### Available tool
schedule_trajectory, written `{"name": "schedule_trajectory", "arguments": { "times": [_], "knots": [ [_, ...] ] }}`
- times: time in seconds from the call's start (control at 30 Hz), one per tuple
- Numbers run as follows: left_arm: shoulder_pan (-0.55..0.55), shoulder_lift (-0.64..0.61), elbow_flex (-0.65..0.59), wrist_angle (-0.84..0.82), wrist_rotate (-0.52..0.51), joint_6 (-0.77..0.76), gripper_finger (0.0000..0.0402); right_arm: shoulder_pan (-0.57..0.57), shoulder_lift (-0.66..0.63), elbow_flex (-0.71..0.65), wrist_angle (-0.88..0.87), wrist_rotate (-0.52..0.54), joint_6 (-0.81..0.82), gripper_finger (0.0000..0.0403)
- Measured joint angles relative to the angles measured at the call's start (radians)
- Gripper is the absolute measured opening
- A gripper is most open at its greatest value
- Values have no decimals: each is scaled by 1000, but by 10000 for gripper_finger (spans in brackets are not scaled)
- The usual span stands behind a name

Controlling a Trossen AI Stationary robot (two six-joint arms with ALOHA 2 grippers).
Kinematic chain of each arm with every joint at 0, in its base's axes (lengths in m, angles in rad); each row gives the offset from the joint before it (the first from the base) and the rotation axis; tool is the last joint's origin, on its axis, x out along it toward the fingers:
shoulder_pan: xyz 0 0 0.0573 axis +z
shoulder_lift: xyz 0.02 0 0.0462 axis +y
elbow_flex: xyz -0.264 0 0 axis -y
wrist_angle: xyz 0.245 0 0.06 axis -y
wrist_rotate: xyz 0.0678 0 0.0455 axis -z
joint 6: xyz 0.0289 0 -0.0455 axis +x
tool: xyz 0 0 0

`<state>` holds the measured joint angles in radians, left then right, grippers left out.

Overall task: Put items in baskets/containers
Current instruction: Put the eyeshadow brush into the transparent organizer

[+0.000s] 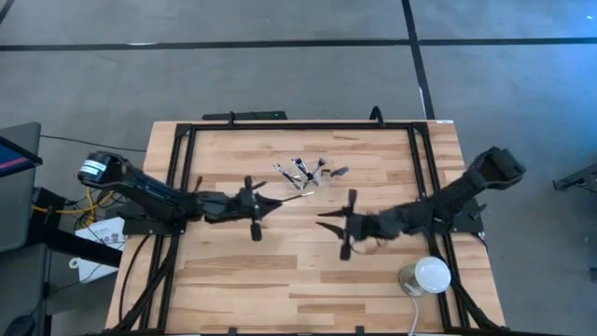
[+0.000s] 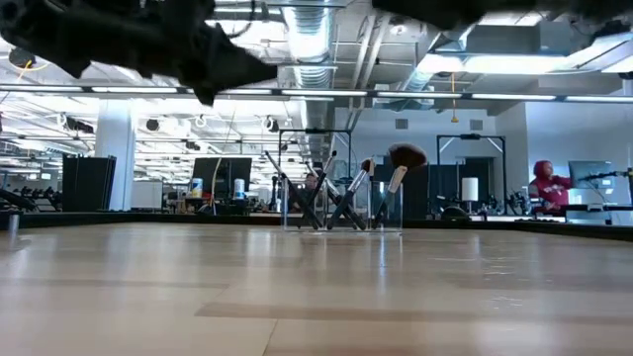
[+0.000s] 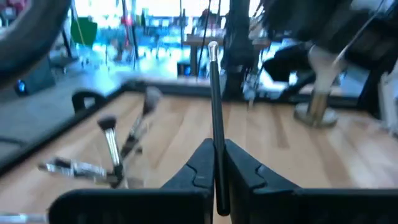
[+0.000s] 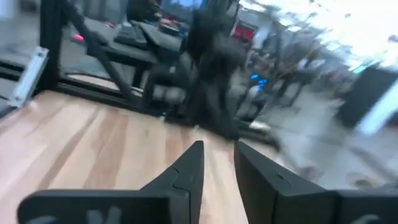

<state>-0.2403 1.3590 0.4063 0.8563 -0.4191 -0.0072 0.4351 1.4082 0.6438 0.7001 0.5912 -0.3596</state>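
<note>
A small clear container (image 1: 309,175) (image 2: 341,212) stands at the table's far middle. Several slim makeup brushes (image 2: 396,168) lean out of it, one with a wide fluffy head. My left gripper (image 1: 270,200) (image 3: 214,167) hovers just left of the container and a little nearer, shut on one dark slim brush (image 1: 297,196) (image 3: 215,106). My right gripper (image 1: 324,221) (image 4: 219,155) is open with a narrow gap and holds nothing. It hangs over the table's middle, nearer than the container. My left gripper pinches the brush's dark shaft (image 3: 216,140) between its two fingers. The fingers come about level from the table's left, and the brush lies along them. Its silvery end (image 3: 213,47) sticks out ahead toward the table's right. The brush is lifted clear of the table.
A white dome-shaped object (image 1: 427,275) sits on the table's near right part, beside the right arm. A black frame (image 1: 280,126) runs along the table's far and side edges. Bare wood lies between the container and the near edge.
</note>
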Motion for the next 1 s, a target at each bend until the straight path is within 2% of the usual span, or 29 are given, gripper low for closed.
{"name": "schedule_trajectory", "arguments": {
  "times": [0.13,0.27,0.43,0.57,0.87,1.0],
  "knots": [
    [-7,-76,-25,44,1,56,12,-148,110,-66,224,-140,114,75],
    [-7,-115,-25,56,2,86,13,-256,247,-58,447,-342,125,77],
    [-9,-122,-25,66,33,114,13,-322,388,-19,676,-396,123,77],
    [-9,-122,-25,68,55,116,12,-357,467,30,814,-535,119,77],
    [-9,-122,-25,69,60,116,12,-373,489,109,817,-634,124,77],
    [-9,-122,-25,72,61,117,14,-377,486,124,819,-638,124,77]
  ]
}}
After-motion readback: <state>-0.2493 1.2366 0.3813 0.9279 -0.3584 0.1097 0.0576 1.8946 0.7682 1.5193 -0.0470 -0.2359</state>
